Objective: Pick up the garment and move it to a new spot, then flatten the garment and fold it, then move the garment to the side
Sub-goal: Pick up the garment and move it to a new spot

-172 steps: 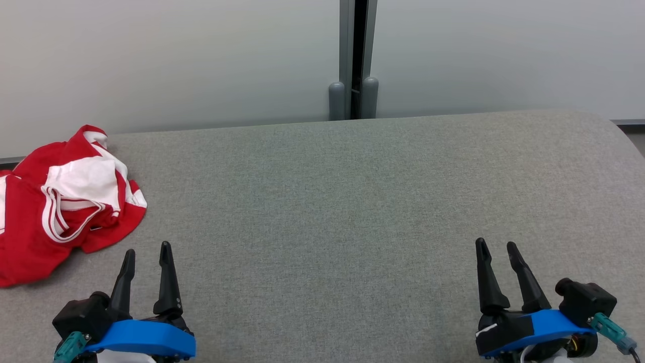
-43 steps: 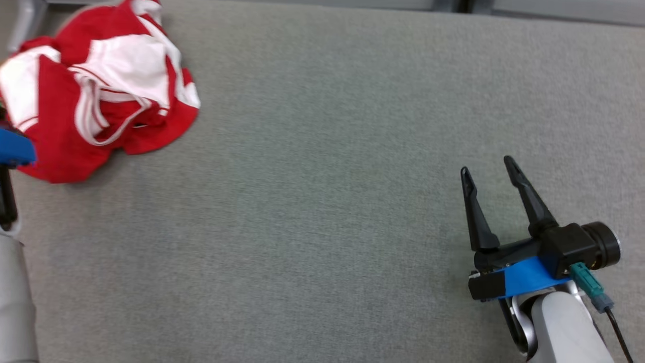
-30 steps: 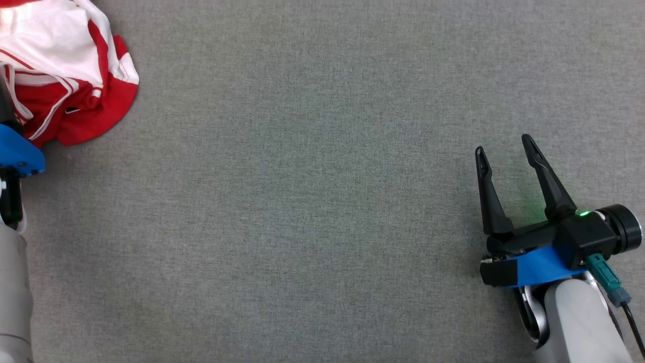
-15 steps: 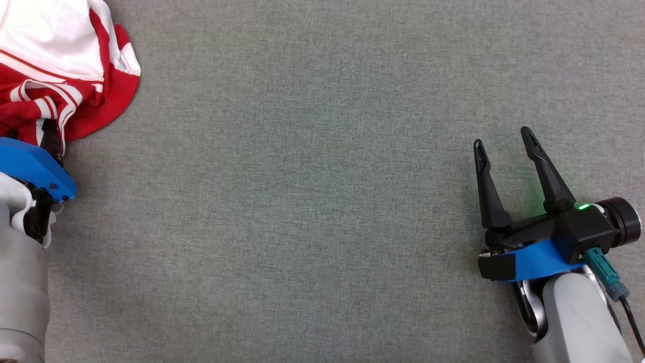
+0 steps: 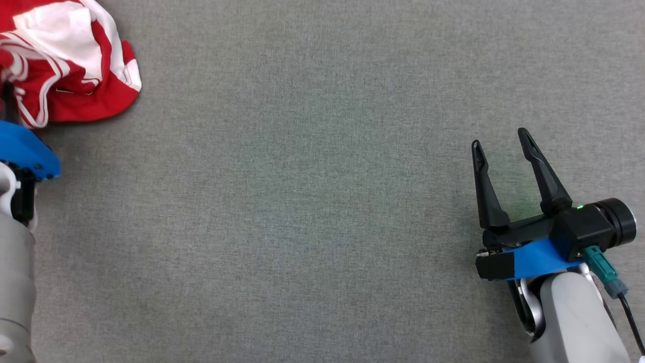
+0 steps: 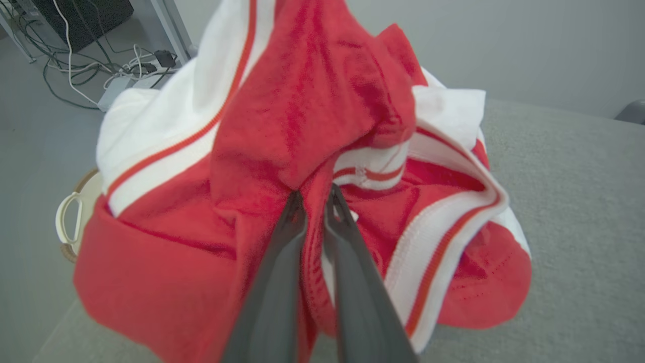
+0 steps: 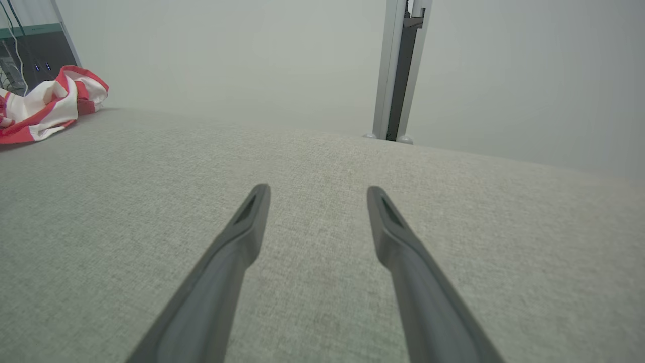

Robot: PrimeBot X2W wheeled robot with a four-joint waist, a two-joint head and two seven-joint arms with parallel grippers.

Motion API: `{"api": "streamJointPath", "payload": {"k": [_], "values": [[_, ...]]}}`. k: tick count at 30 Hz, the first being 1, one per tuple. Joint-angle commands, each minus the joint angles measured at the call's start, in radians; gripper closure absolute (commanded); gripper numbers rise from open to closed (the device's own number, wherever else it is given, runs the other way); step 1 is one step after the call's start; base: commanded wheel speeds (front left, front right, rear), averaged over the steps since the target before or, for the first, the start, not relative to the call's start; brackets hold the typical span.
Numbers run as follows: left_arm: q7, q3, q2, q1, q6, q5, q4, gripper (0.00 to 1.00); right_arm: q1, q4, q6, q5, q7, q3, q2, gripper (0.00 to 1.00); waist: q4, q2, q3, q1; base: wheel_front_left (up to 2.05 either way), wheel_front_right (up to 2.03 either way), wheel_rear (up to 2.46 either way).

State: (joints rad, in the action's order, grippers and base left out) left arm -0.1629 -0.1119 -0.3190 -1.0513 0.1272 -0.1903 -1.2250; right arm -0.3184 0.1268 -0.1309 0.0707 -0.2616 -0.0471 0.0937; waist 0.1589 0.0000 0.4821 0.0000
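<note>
The garment [image 5: 75,60] is a crumpled red and white shirt at the top left of the grey fabric surface [image 5: 302,201]. In the left wrist view my left gripper [image 6: 315,194] is shut on a red fold of the garment [image 6: 312,116], which bunches up around the fingertips. The head view has the left arm's blue mount [image 5: 22,151] at the left edge, just below the cloth. My right gripper [image 5: 499,138] stands open low on the right, nothing between its fingers. Far off at the left of the right wrist view lies the garment [image 7: 45,108], beyond the open right gripper [image 7: 315,194].
A pale wall and a grey vertical post [image 7: 398,70] stand behind the surface's far edge. Off the surface's left side the floor holds cables [image 6: 95,65] and a round pale basket [image 6: 75,217]. Wide bare fabric lies between the two arms.
My left gripper has closed on the garment's red fold, and the cloth has bunched and shifted slightly. The right gripper stays open and almost still.
</note>
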Motion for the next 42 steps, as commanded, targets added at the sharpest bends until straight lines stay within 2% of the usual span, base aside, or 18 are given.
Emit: {"api": "streamJointPath", "payload": {"k": [1,10,17,23,32,36,42], "values": [[-0.030,0.010,-0.012,-0.022,0.002,0.011,0.018,1.00,0.000,0.003,0.000,-0.007,-0.005,0.000,-0.008,0.00,-0.007,0.0000,-0.023,0.0000,0.00,0.00,0.00],[-0.096,0.068,-0.018,-0.099,-0.001,0.047,0.176,1.00,0.022,0.017,0.000,-0.036,-0.005,0.000,-0.032,0.00,-0.057,0.0000,-0.112,0.0000,0.00,0.00,0.00],[-0.099,0.138,0.009,-0.150,0.002,0.069,0.378,1.00,0.045,0.022,0.000,-0.066,-0.005,-0.005,-0.043,0.00,-0.148,0.0000,-0.177,0.0000,0.00,0.00,0.00],[-0.025,0.233,0.049,-0.155,0.004,0.059,0.614,1.00,0.058,0.020,0.000,-0.140,-0.005,-0.027,-0.044,0.00,-0.288,0.0000,-0.210,0.0000,0.00,0.00,0.00],[0.084,0.371,0.117,-0.120,0.003,0.018,0.849,1.00,0.066,0.008,0.000,-0.199,-0.005,-0.024,-0.044,0.00,-0.429,0.0000,-0.189,0.0000,0.00,0.00,0.00],[0.107,0.428,0.155,-0.067,0.002,-0.017,0.898,1.00,0.067,0.003,0.000,-0.218,-0.005,-0.020,-0.044,0.00,-0.459,0.0000,-0.171,0.0000,0.00,0.00,0.00],[0.104,0.487,0.198,0.073,-0.002,-0.053,0.861,1.00,0.061,-0.001,0.000,-0.224,-0.005,-0.007,-0.044,0.00,-0.452,0.0000,-0.154,0.0000,0.00,0.00,0.00]]}}
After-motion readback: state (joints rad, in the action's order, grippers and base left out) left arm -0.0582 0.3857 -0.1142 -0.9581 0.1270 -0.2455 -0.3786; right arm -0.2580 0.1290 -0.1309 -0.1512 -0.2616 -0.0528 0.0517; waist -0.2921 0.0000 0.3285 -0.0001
